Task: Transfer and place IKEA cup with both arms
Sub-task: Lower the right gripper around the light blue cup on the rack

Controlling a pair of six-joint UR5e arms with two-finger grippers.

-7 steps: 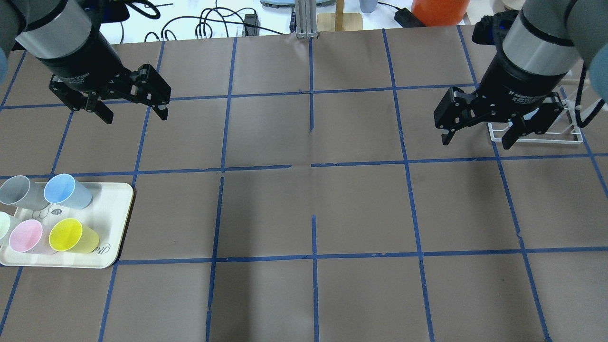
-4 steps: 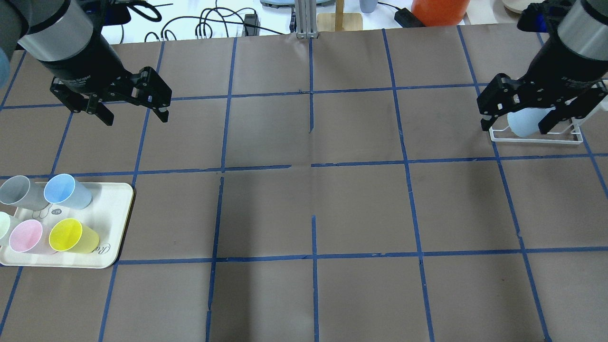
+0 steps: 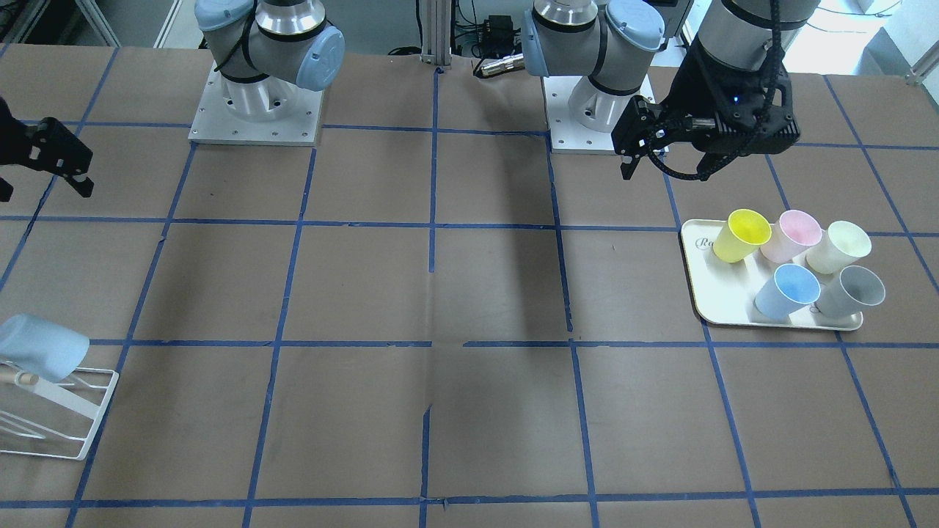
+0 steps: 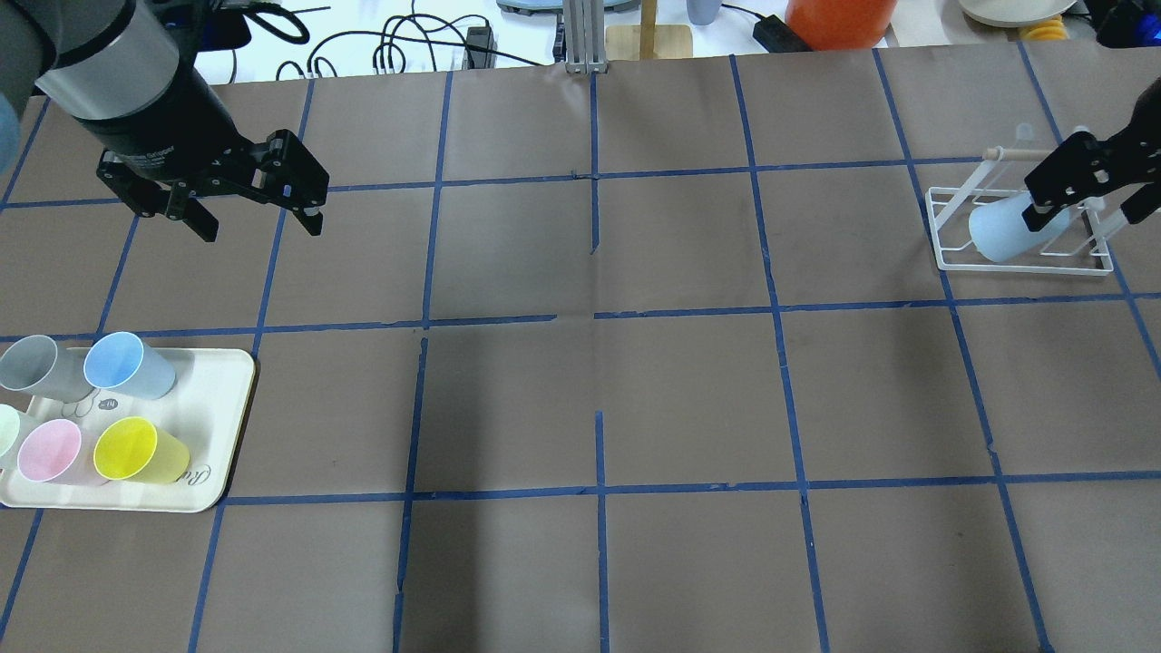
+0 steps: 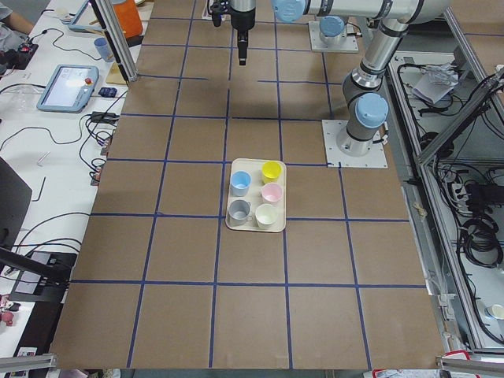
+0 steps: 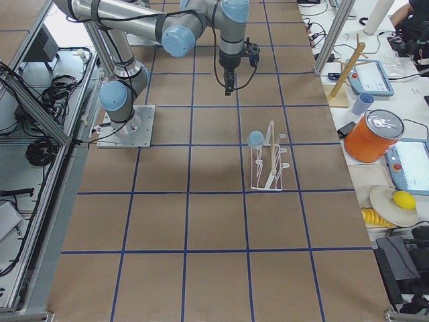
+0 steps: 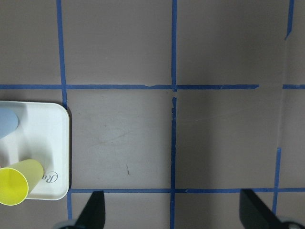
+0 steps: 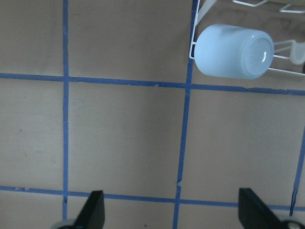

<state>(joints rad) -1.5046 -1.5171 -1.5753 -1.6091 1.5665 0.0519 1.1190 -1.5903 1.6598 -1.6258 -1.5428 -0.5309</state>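
The pale sky-blue IKEA cup [image 4: 998, 236] hangs tilted, mouth down, on a peg of the white wire rack [image 4: 948, 258] at the table's right end. It also shows in the front view [image 3: 40, 348] and in the right wrist view [image 8: 228, 51]. My right gripper [image 4: 1084, 201] is open and empty, raised beside the cup and clear of it; its fingers [image 8: 93, 212] stand wide apart. My left gripper [image 4: 258, 216] is open and empty, hovering over bare table beyond the tray; it shows in the front view [image 3: 667, 172]. A second, near-identical blue cup [image 4: 127, 365] stands on the tray.
A cream tray [image 4: 222, 426] at the near left holds the blue cup plus grey [image 4: 36, 367], yellow [image 4: 136, 449], pink [image 4: 50, 451] and pale green [image 3: 836, 246] cups. Cables, an orange container [image 4: 834, 23] and a wooden stand [image 4: 648, 36] lie beyond the far edge.
My right gripper, still open, has moved right from over the rack, uncovering the blue cup, which stays on its peg. My left gripper has barely moved.
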